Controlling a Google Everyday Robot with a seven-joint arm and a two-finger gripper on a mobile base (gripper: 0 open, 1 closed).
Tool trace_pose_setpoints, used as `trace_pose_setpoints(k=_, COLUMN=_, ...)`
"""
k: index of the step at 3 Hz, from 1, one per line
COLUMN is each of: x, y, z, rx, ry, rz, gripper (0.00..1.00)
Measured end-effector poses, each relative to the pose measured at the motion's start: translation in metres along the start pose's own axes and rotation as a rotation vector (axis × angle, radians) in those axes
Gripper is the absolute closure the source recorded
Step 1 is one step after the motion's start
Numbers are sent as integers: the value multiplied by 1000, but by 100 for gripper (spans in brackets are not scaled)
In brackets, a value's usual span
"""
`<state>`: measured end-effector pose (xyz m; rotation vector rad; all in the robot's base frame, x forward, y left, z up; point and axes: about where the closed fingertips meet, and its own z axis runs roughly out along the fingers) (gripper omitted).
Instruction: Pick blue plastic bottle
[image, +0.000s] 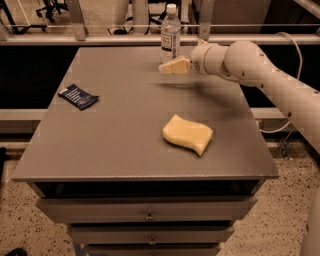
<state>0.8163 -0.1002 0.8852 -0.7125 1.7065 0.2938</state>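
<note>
The blue plastic bottle (170, 35) stands upright at the far edge of a grey table (125, 140) with drawers (149, 210) beneath, on a speckled floor (280, 220). A yellow sponge (188, 133) and a dark-blue packet (78, 96) also lie on the table. The pincer (165, 68) hovers just in front of the bottle's base, pointing left; whether it is spread or pressed together I cannot tell. The bottle is clear, with a white cap and a white-and-dark label.

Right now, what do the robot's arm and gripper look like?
The arm is smooth, rounded and off-white, with small dark dots near one joint. Its gripper, beside the bottle, is cream and tapered. A thin pale cable loops behind.
</note>
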Motion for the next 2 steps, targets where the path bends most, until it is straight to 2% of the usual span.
trace_pose_setpoints(k=1, x=-30, y=17, z=-60, rx=-53, ry=47, rz=-85, gripper=0)
trace_pose_setpoints(k=2, x=-30, y=17, z=-60, rx=-53, ry=47, rz=-85, gripper=0)
